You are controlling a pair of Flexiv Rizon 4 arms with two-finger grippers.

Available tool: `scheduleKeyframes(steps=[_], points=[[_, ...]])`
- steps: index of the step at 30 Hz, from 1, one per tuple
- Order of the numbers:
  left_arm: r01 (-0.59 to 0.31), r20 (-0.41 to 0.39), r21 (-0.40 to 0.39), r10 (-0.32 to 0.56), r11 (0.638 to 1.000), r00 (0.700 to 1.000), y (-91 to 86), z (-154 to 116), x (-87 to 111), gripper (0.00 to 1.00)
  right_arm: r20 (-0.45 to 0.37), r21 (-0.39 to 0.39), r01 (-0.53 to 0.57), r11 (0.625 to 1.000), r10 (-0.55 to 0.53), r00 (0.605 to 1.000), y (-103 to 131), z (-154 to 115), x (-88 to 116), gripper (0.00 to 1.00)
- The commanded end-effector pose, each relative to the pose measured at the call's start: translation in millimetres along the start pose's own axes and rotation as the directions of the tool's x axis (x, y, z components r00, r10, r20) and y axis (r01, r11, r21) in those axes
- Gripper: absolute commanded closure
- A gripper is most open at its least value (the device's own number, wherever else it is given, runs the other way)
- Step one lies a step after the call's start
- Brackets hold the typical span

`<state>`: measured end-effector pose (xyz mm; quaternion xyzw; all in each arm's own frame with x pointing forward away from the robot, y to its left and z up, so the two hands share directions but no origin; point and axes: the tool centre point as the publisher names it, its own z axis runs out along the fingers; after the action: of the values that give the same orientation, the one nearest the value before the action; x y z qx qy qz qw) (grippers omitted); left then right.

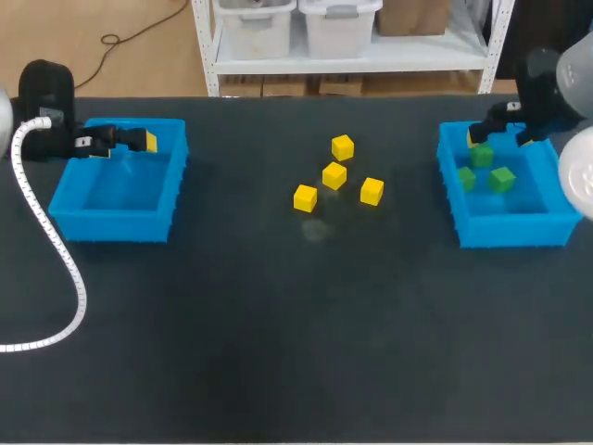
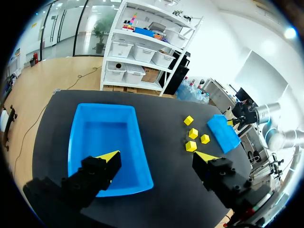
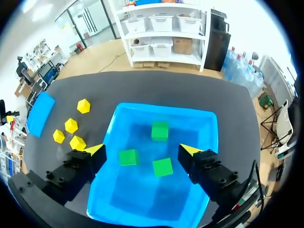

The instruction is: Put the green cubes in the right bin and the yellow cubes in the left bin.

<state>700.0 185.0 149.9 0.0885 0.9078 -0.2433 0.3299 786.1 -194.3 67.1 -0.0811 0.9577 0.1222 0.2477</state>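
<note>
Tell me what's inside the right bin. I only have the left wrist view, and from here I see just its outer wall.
Observer: Three green cubes lie in the right bin.
Operator: Is the right arm holding another one?
Observer: No. The right gripper hangs over that bin, open, with nothing between its fingers.
Operator: Are the cubes piled up?
Observer: No. Each lies on the bin floor, apart from the other two.
</note>
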Motion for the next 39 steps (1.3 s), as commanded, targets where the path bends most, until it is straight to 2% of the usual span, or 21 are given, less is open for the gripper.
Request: scheduleKeyframes(steps=[1,5,7,10,15,20,26,39], points=[[-0.013,-0.032,-0.046,0.011,0.999,0.999,3.1,-3,1.0,0.00,0.039,0.012,-0.001,1.000,0.001,0.999,2,-2,4,0.00],[-0.074,-0.116,-0.157,0.056,0.985,0.992,4.5,-12,-0.7,0.00,0.039,0.012,-0.001,1.000,0.001,0.999,2,-2,4,0.00],[-0.070,-0.138,-0.168,0.047,0.983,0.989,-0.5,-11,-5.7,0.00,0.039,0.012,-0.001,1.000,0.001,0.999,2,-2,4,0.00],[-0.066,-0.172,-0.153,0.039,0.986,0.984,-16.3,-3,-14.1,0.00,0.039,0.012,-0.001,1.000,0.001,0.999,2,-2,4,0.00],[-0.122,-0.249,-0.106,0.093,0.987,0.964,-53.4,21,-23.5,0.00,0.039,0.012,-0.001,1.000,0.001,0.999,2,-2,4,0.00],[-0.185,-0.365,-0.082,0.143,0.979,0.920,-79.6,52,-20.9,0.00,0.039,0.012,-0.001,1.000,0.001,0.999,2,-2,4,0.00],[-0.211,-0.480,-0.076,0.149,0.975,0.864,-92.4,87,-8.8,0.00,0.039,0.012,-0.001,1.000,0.001,0.999,2,-2,4,0.00],[-0.252,-0.622,-0.109,0.132,0.961,0.772,-103.3,157,18.2,0.00,0.039,0.012,-0.001,1.000,0.001,0.999,2,-2,4,0.00]])
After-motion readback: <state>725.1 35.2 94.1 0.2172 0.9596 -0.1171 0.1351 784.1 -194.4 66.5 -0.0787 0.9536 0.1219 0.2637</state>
